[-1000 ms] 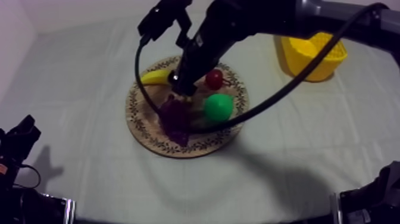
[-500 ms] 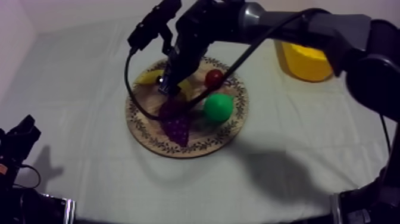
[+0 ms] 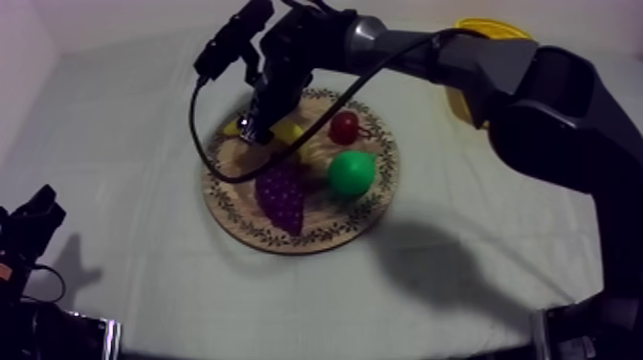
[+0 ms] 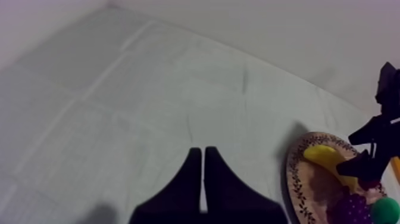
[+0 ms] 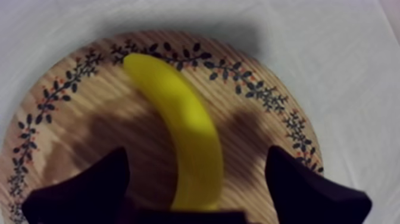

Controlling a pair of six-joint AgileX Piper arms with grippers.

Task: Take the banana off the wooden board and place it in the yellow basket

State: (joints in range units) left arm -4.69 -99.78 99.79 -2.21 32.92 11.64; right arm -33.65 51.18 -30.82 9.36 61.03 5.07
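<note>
The right gripper (image 3: 256, 124) has slid from the middle of the board toward its far left since a second ago. Now it hangs over the banana (image 5: 184, 113) with its two black fingers apart, one on each side. The banana is smooth, yellow and curved, and it lies on the round wooden board (image 5: 262, 98) with the leafy rim. The left gripper (image 4: 203, 156) sits at the near left, fingers together.

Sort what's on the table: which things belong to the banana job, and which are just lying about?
Job: banana, wooden board, yellow basket, right gripper open astride the banana.
Lying about: bunch of grapes, round green thing, small red fruit; left gripper shut.
</note>
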